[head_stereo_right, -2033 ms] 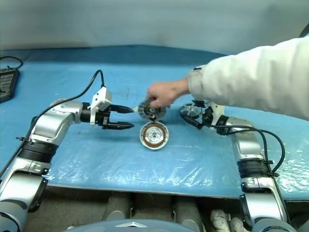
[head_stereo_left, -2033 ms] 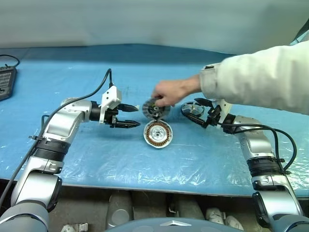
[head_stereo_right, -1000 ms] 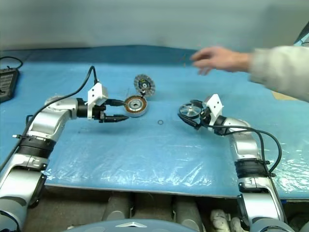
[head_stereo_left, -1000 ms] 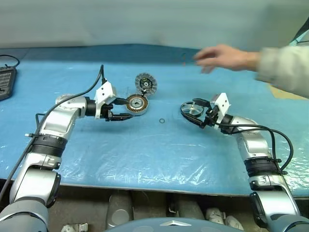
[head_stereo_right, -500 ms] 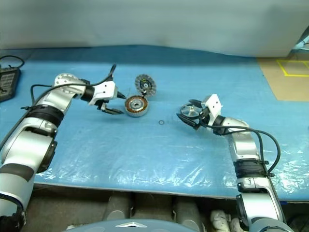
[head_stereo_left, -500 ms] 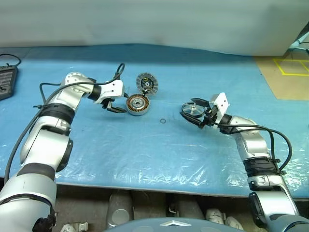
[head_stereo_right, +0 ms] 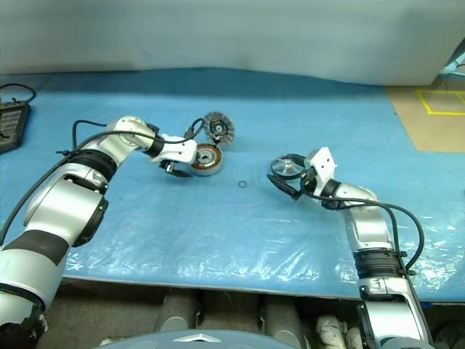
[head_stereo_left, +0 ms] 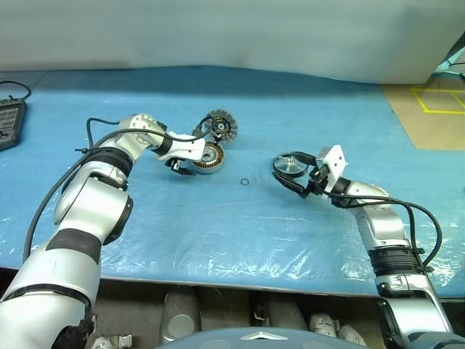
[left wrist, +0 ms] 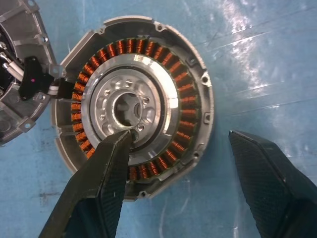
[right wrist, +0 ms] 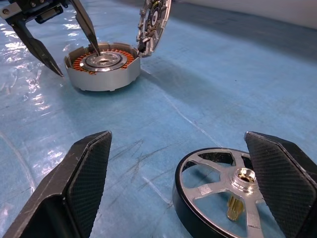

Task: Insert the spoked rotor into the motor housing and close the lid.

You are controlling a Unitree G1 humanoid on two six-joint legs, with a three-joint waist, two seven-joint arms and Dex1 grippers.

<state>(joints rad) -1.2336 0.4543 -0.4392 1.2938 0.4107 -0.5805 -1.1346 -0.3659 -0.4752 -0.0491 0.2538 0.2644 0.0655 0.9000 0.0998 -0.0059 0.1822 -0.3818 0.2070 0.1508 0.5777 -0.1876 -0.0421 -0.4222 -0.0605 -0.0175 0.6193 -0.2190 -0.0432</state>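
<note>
Housing (left wrist: 133,116): on blue sheet, lid (head_stereo_left: 220,126) propped upright against its far side. Left gripper (left wrist: 173,158) has swung down over it, jaws apart, one finger (left wrist: 106,168) at the pale centre, empty. Rotor (right wrist: 228,193): lying flat between the wide-open fingers of right gripper (right wrist: 190,183), ungripped. Person's hand gone; insertion not started

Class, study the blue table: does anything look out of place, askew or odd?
Two things stand out. The lid stands on edge, leaning at the rim of the motor housing rather than lying flat. A small loose ring lies alone on the blue sheet between the housing and the spoked rotor.
</note>
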